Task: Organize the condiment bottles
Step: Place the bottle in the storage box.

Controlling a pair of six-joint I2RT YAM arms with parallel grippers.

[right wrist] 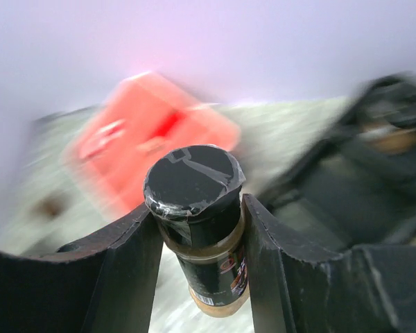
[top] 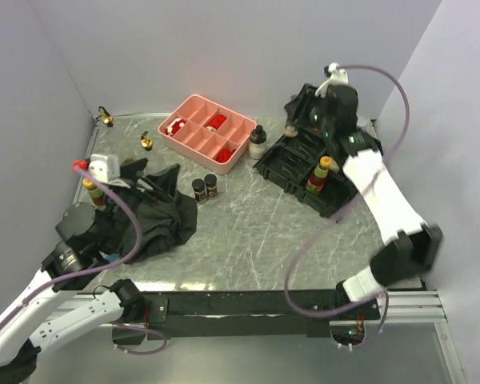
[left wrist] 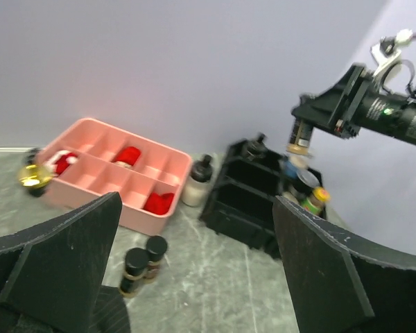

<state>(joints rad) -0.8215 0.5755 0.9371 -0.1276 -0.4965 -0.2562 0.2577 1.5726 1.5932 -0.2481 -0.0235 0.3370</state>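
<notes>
Right jaws tight on black-lidded spice jar (right wrist: 194,186), pink tray (right wrist: 152,135) behind blurred; left jaws wide, empty.

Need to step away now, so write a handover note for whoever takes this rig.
Left pincer: open, empty, by the crumpled black cloth.
Right pincer: shut on a black-lidded dark spice jar, held above the black tiered plastic rack.
Still to take out: one yellow-capped sauce bottle in the rack; other contents unclear.
To do: pass the held jar to the left pincer to set down on the table. Already out: two dark black-lidded jars, a white black-capped bottle beside the pink compartment tray, two gold-spouted bottles at the far left, all on the grey marbled table.
</notes>
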